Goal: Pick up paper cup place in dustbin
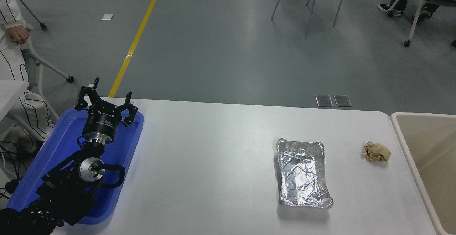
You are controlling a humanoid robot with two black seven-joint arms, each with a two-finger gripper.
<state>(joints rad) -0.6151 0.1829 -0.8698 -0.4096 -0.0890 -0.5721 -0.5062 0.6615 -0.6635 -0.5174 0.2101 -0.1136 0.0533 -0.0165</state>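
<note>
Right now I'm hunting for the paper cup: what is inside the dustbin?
Only the dustbin's bare beige inner wall shows in this view. Its bottom and most of its inside lie outside the picture, so a cup there would not be visible. No cup stands on the table.

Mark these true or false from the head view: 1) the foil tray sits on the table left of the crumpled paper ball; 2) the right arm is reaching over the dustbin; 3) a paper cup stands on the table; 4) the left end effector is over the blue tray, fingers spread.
1) True. The foil tray lies on the white table, left of the crumpled paper ball.
2) False. No right arm is in view; the dustbin at the right edge has nothing over it.
3) False. No paper cup shows anywhere in the picture.
4) True. The left end effector sits over the blue tray, fingers apart, holding nothing.
</note>
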